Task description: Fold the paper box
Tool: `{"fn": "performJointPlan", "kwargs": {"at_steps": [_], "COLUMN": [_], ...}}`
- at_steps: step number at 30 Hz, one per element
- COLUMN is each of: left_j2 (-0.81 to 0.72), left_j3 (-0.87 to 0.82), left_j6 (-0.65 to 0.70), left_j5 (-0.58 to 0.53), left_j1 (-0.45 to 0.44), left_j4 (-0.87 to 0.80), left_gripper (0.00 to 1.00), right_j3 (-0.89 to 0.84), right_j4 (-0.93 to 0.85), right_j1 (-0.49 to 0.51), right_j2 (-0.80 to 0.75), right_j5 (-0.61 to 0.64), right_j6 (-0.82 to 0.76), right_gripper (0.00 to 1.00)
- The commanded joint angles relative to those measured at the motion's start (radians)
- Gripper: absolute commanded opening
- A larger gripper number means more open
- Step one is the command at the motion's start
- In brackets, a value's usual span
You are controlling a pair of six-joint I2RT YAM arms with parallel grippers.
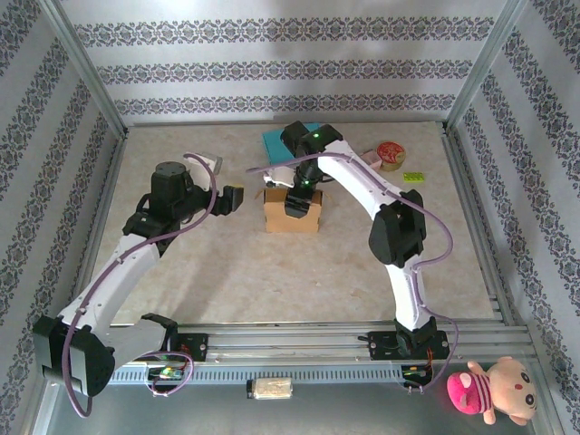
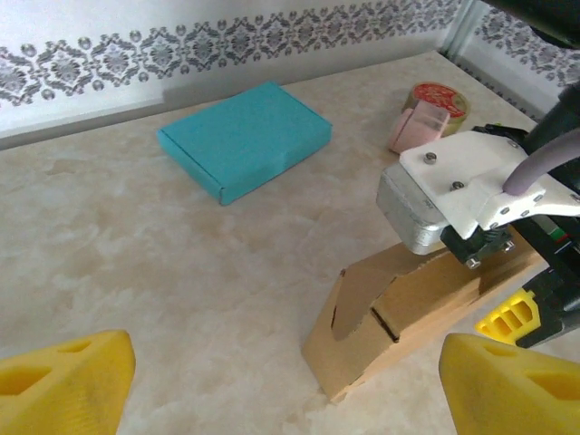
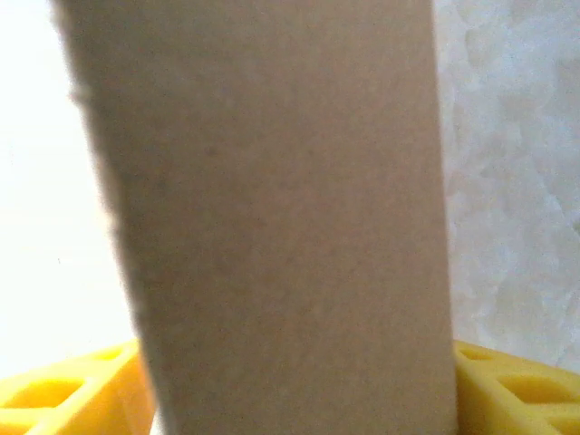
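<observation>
One paper box (image 1: pixel 292 219): right tool (image 1: pixel 301 198) open around it, left tool (image 1: pixel 234 198) spread nearby.

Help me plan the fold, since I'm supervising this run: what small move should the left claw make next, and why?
Probably ease the left claw toward the cardboard box to brace its near side. That claw hangs open beside the box, apart from it, while the right claw sits on top with one of the box's panels between its fingers.
</observation>
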Motion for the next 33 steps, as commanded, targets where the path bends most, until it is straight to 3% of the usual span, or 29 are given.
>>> {"fn": "performJointPlan", "kwargs": {"at_steps": [1,8,13,18,23,26,29,33], "left_j2": [0.017,0.077,0.12,0.169,0.229,0.276,0.329,0.386], "left_j3": [0.016,0.072,0.108,0.17,0.248,0.3,0.346,0.405], "left_j6": [0.055,0.097,0.064,-0.022,-0.147,-0.165,-0.147,-0.098], "left_j5": [0.091,0.231,0.206,0.202,0.165,0.214,0.26,0.233], "left_j1": [0.013,0.012,0.011,0.011,0.012,0.011,0.005,-0.018], "left_j4": [0.035,-0.002,-0.026,-0.067,-0.157,-0.21,-0.262,-0.353], "left_gripper": [0.88,0.87,0.85,0.82,0.75,0.72,0.67,0.58], "right_j3": [-0.022,-0.081,-0.122,-0.226,-0.477,-0.606,-0.67,-0.694], "right_j4": [0.04,0.097,0.161,0.282,0.461,0.523,0.525,0.52], "right_j1": [-0.001,-0.016,-0.045,-0.124,-0.262,-0.291,-0.285,-0.275], "right_j2": [-0.105,-0.174,-0.221,-0.312,-0.47,-0.559,-0.597,-0.592], "right_j5": [-0.065,-0.139,-0.184,-0.233,-0.305,-0.295,-0.274,-0.233], "right_j6": [0.032,0.092,0.171,0.419,0.764,0.814,0.798,0.781], "right_gripper": [0.78,0.8,0.81,0.81,0.8,0.8,0.72,0.54]}}
